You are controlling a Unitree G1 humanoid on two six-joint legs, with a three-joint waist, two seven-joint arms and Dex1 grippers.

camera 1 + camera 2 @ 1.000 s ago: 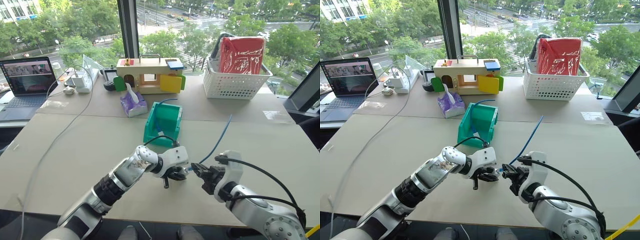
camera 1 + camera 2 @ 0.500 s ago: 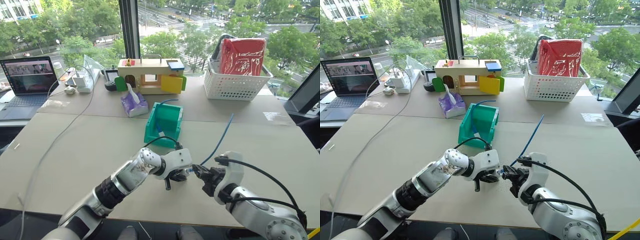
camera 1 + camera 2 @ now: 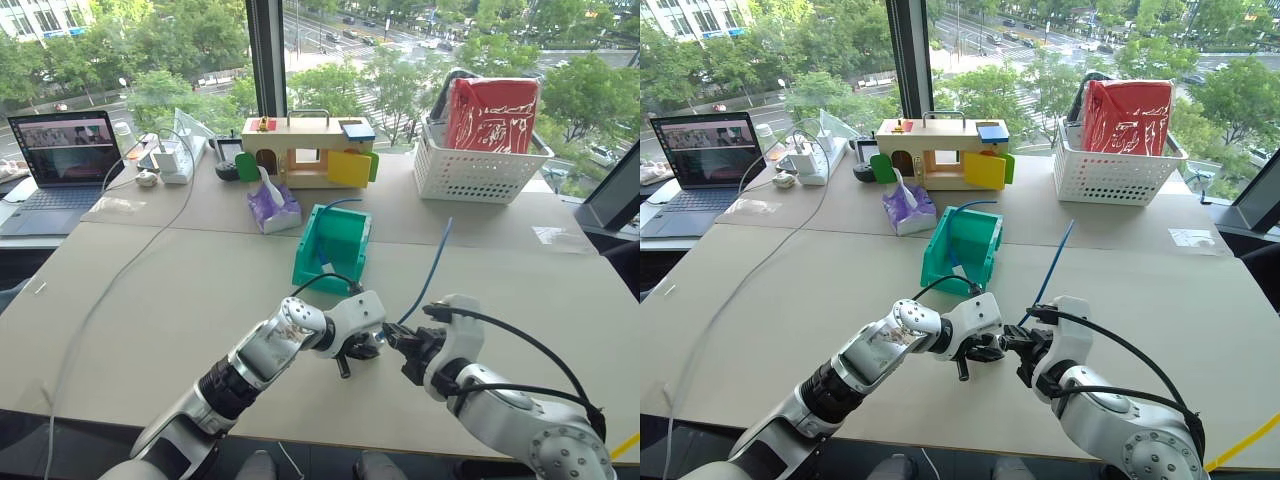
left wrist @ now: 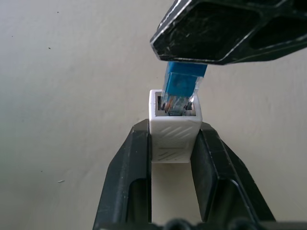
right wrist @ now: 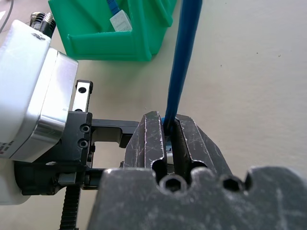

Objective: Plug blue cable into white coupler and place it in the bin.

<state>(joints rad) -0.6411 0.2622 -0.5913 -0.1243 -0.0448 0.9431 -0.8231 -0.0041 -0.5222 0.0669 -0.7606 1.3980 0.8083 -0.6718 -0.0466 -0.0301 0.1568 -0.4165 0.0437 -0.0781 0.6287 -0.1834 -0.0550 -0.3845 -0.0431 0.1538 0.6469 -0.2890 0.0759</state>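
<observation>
My left gripper (image 4: 175, 129) is shut on the white coupler (image 4: 173, 139), a small ribbed block with its socket facing away from the wrist. The clear-blue plug (image 4: 181, 91) of the blue cable (image 3: 432, 262) sits partly in that socket. My right gripper (image 5: 167, 120) is shut on the cable just behind the plug; its fingers (image 4: 225, 28) hang right over the coupler. Both grippers meet above the table's front middle, left gripper (image 3: 362, 347) against right gripper (image 3: 398, 345). The cable rises from there towards the far side. The teal-green bin (image 3: 308, 262) stands just beyond the grippers.
Inside the bin lies another blue cable end with a white piece (image 5: 117, 19). Further back stand a purple tissue pack (image 3: 275, 210), a wooden toy box (image 3: 305, 150) and a white lattice basket (image 3: 478, 170). A laptop (image 3: 65, 160) and a long whitish-grey cord (image 3: 120, 270) lie at the left.
The camera has shifted a little. Both grippers have stayed together in place; the left wrist has turned slightly and the cable's free length now stands a bit steeper.
</observation>
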